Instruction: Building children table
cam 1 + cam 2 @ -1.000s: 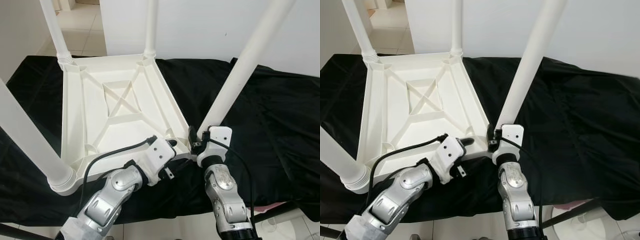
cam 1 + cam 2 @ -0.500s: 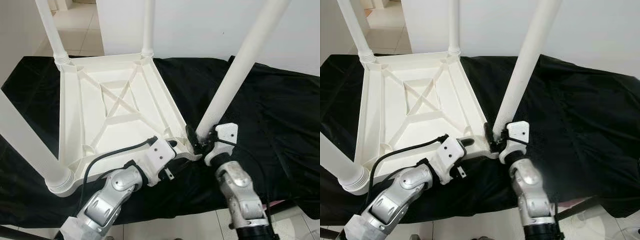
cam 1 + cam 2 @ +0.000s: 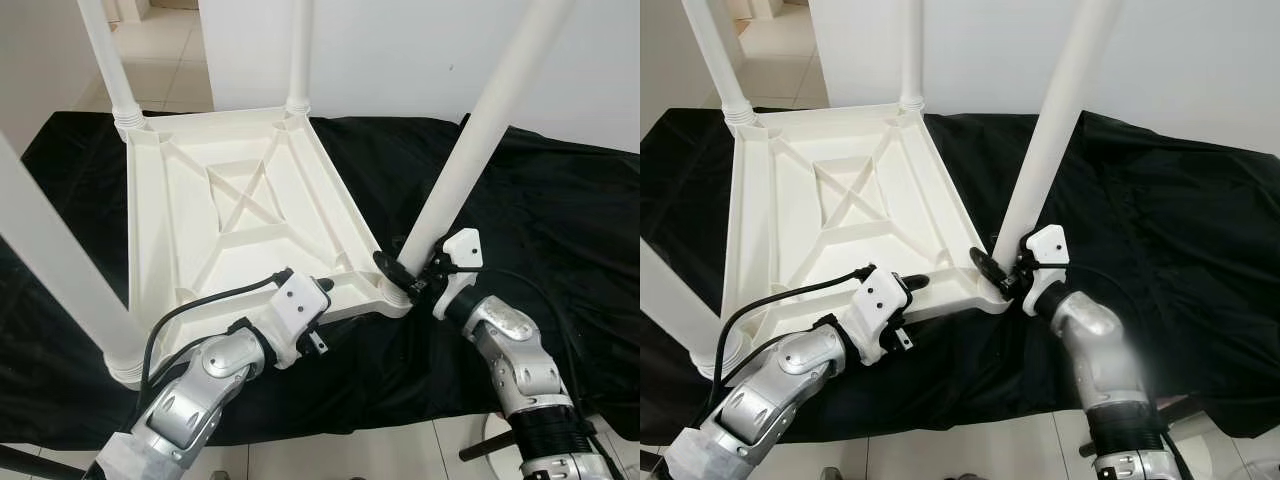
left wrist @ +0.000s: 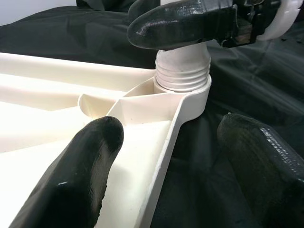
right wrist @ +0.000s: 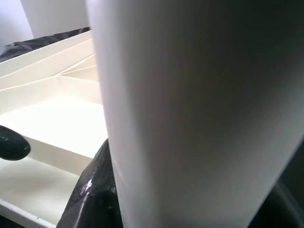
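A white plastic children's table (image 3: 250,220) lies upside down on a black cloth, with its legs pointing up. My right gripper (image 3: 405,275) is shut on the base of the near right leg (image 3: 480,130), just above its threaded collar (image 4: 183,76). In the right wrist view that leg (image 5: 190,109) stands between the black fingers (image 5: 92,199). My left gripper (image 4: 166,156) is open at the table's near rim (image 4: 164,152). One of its fingers (image 4: 80,175) is over the underside and the other is outside over the cloth.
The other legs rise at the far left (image 3: 110,60), the far middle (image 3: 300,50) and the near left (image 3: 60,270). Black cloth (image 3: 560,220) spreads to the right. A white wall stands behind, with tiled floor (image 3: 170,50) at the far left.
My right arm has swung out to the right, pivoting around the near right leg while still holding its base. My left gripper has drawn back slightly along the near rim.
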Robot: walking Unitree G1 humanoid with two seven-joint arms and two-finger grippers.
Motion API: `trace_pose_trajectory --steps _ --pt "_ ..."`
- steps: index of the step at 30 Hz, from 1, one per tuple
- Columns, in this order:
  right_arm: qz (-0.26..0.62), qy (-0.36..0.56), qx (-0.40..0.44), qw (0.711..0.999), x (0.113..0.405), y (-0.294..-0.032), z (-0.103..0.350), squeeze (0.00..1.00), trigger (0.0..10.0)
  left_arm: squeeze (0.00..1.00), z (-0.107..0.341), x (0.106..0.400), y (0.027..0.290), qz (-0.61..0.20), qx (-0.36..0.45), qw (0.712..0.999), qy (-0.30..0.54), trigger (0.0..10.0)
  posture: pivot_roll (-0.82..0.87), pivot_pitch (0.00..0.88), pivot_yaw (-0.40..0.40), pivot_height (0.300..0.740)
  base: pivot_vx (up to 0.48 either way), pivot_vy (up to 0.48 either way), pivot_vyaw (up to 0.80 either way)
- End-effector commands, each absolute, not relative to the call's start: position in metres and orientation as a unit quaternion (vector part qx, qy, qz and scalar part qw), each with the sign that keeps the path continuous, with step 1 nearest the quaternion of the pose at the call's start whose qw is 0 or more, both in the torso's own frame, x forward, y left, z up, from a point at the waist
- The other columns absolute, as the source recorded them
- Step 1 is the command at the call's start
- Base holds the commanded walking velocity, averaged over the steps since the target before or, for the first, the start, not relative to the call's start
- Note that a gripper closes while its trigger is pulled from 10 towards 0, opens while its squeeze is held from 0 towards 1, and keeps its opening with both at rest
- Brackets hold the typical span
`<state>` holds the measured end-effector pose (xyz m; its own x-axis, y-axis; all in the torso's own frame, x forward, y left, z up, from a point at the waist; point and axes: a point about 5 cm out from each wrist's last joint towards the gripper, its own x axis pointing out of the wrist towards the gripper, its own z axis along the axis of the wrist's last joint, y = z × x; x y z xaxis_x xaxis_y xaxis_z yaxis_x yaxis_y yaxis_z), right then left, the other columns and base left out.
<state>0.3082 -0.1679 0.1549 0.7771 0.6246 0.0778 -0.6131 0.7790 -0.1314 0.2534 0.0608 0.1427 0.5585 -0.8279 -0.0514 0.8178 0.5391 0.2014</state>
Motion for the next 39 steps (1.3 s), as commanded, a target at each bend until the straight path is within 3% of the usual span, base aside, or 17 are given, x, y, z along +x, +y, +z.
trace_pose_trajectory --steps 1,6,7,8,9,23,26,27,29,35,39 --pt "0.334 -0.038 -0.048 0.941 0.307 -0.172 0.146 0.0 0.0 0.0 0.142 0.245 0.056 -0.538 0.103 0.836 -0.018 10.0 -0.03 0.06 -0.06 0.74 0.0 0.0 0.0" --pt "0.344 -0.03 -0.037 0.938 0.306 -0.172 0.138 0.0 0.0 0.0 0.142 0.243 0.054 -0.539 0.103 0.836 -0.018 10.0 -0.03 0.053 -0.06 0.74 0.0 0.0 0.0" --pt "0.34 -0.027 -0.037 0.939 0.306 -0.173 0.137 0.0 3.5 0.0 0.142 0.243 0.053 -0.54 0.103 0.835 -0.018 10.0 -0.03 0.053 -0.06 0.74 0.0 0.0 0.0" --pt "0.337 -0.026 -0.037 0.94 0.306 -0.173 0.136 0.0 3.5 0.0 0.142 0.243 0.053 -0.54 0.103 0.835 -0.018 10.0 -0.03 0.053 -0.06 0.74 0.0 0.0 0.0" --pt "0.332 -0.027 -0.034 0.942 0.306 -0.172 0.135 0.0 10.0 0.0 0.142 0.243 0.052 -0.54 0.103 0.835 -0.018 10.0 -0.03 0.048 -0.057 0.74 0.0 0.0 0.0" --pt "0.212 -0.058 0.0 0.976 0.304 -0.162 0.138 0.0 10.0 0.0 0.139 0.242 0.05 -0.54 0.103 0.835 -0.02 10.0 -0.05 0.046 -0.052 0.74 0.0 0.0 0.0" --pt "0.174 -0.061 0.005 0.983 0.302 -0.162 0.139 0.0 10.0 0.0 0.139 0.243 0.05 -0.533 0.099 0.84 -0.023 10.0 -0.05 0.046 -0.052 0.74 0.0 0.0 0.0" --pt "0.109 -0.055 0.019 0.992 0.3 -0.163 0.137 0.0 10.0 0.0 0.14 0.246 0.051 -0.521 0.098 0.847 -0.028 10.0 -0.05 0.047 -0.054 0.74 0.0 0.0 0.0" --pt "0.109 -0.055 0.019 0.992 0.3 -0.163 0.137 0.0 10.0 0.0 0.14 0.246 0.051 -0.521 0.098 0.847 -0.028 10.0 -0.05 0.047 -0.054 0.74 0.0 0.0 0.0" --pt "-0.016 -0.034 0.05 0.998 0.285 -0.152 0.127 0.0 10.0 0.0 0.143 0.254 0.055 -0.488 0.097 0.867 -0.038 10.0 -0.04 0.041 -0.06 0.74 0.0 0.0 0.0" --pt "-0.022 -0.034 0.052 0.998 0.284 -0.151 0.127 0.0 10.0 0.0 0.143 0.254 0.055 -0.486 0.098 0.868 -0.038 10.0 -0.04 0.041 -0.06 0.74 0.0 0.0 0.0"
